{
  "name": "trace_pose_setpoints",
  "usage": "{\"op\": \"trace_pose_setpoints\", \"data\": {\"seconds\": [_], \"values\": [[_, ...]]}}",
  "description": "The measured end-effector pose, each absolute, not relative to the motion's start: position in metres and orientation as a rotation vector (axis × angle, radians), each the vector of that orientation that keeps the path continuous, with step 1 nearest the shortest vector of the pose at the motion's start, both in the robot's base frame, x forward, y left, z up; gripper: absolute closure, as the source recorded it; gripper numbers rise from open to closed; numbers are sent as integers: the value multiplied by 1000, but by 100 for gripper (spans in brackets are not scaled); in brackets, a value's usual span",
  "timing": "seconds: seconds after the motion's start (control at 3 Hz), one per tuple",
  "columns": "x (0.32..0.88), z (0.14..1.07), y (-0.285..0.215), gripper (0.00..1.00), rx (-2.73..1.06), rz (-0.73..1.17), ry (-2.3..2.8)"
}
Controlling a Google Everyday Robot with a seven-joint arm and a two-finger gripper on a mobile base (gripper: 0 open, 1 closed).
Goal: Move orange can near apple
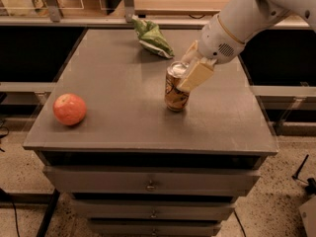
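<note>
On the table [118, 83], the jaws grip the orange can [174, 96], well apart from the apple [69, 109].

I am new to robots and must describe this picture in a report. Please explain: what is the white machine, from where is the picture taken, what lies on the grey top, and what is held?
The white machine is a robot arm, reaching in from the upper right; it ends in a two-finger hand. There is only one picture, looking down at the front of a grey drawer cabinet; where the camera is mounted is not known. Three things are on its top: an apple near the front left, a green snack bag at the back, and an orange can near the middle. The hand is closed on the upper part of the orange can, which leans slightly. The apple and the bag lie free.
</note>
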State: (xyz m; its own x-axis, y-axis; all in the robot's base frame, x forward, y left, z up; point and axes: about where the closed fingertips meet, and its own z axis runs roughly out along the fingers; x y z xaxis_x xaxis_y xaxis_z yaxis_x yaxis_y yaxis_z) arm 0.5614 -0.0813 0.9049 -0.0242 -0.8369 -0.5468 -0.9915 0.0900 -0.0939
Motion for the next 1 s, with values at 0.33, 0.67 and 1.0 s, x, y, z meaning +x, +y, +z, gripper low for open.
{"op": "trace_pose_setpoints", "data": {"seconds": [0.33, 0.67, 1.0], "values": [[555, 912, -45, 100, -1879, 458, 1832], [552, 919, -17, 100, -1935, 479, 1770], [544, 923, 10, 100, -1990, 504, 1708]]}}
